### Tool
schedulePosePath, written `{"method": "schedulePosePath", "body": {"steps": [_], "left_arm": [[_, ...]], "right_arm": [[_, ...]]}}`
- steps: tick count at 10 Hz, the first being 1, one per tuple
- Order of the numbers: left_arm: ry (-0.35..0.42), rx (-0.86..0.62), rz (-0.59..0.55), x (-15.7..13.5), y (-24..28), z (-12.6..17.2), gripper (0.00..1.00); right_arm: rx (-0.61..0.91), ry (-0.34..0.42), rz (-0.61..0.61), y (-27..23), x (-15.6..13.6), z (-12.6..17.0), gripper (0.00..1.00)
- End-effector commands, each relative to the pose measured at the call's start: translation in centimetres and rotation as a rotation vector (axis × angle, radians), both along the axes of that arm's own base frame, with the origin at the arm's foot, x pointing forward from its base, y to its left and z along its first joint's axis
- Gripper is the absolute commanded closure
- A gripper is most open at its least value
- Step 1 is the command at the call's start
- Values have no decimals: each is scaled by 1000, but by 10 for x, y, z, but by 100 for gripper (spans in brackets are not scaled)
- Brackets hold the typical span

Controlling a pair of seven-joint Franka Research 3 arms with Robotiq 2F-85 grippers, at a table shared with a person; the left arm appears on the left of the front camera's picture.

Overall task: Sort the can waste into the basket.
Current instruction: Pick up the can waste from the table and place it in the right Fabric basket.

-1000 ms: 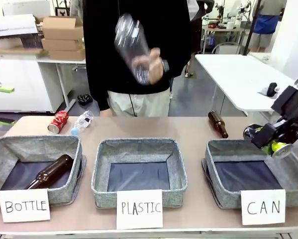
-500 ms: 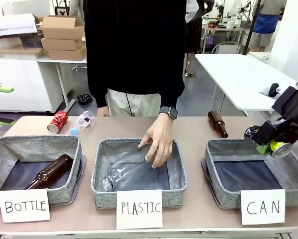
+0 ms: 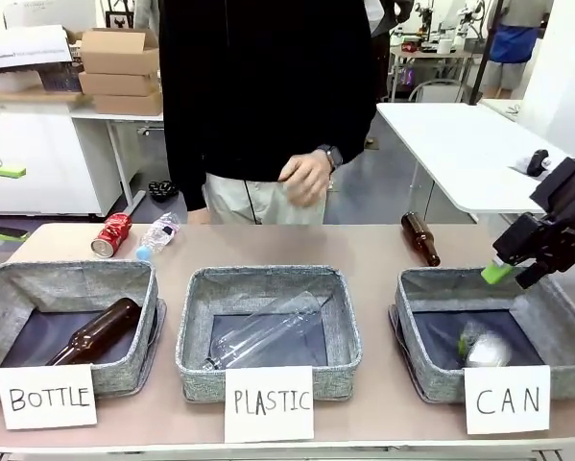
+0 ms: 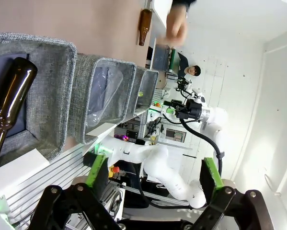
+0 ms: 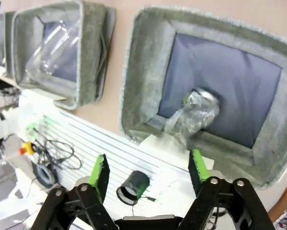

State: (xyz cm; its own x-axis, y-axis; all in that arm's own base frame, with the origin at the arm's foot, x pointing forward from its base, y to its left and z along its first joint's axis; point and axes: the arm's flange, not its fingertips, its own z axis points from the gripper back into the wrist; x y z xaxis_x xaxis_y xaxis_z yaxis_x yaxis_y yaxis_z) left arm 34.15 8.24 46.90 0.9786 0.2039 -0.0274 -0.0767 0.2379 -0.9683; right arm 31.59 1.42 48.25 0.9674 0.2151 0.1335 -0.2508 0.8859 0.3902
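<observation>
We start at the right hand (image 3: 515,276): its green-padded fingers stand wide apart with nothing between them, poised just above the far right corner of the basket (image 3: 408,331). That height and spread make sense to us, a hand held over the opening so that whatever it lets go lands inside the fabric walls rather than on the desk (image 3: 373,252).

And there is the can (image 3: 484,348), down on the dark bottom of the basket, toward the near wall just behind the card (image 3: 507,399) lettered "CAN". It looks blurred in both the front and the right wrist view, so we judge it is not settled. We make out a pale, silvery body and a fleck of green at one edge; its true colour and print are too smeared to call.

Moving outward, the left hand (image 4: 154,172) is also spread open and empty, looking along the row of baskets from the left end. The red can (image 3: 111,235) lies on its side on the desk beyond the "BOTTLE" basket, just beside a crumpled clear bottle (image 3: 158,235). That one has yet to go in, so we reckon the job is about half done, with the left hand the nearer one.
</observation>
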Motion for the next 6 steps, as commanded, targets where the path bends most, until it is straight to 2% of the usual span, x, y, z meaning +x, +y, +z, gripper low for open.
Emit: {"method": "schedulePosePath", "body": {"steps": [1, 4, 5, 6], "left_arm": [[-16, -6, -10, -1, 0, 0, 0], [-16, -6, -10, -1, 0, 0, 0], [-16, -6, -10, -1, 0, 0, 0], [-16, -6, -10, -1, 0, 0, 0]], "right_arm": [[19, -60, -36, 0, -6, -13, 0], [40, -39, -29, 0, -2, -13, 0], [140, -70, 32, -4, -1, -8, 0], [495, -241, 246, -14, -6, 9, 0]]}}
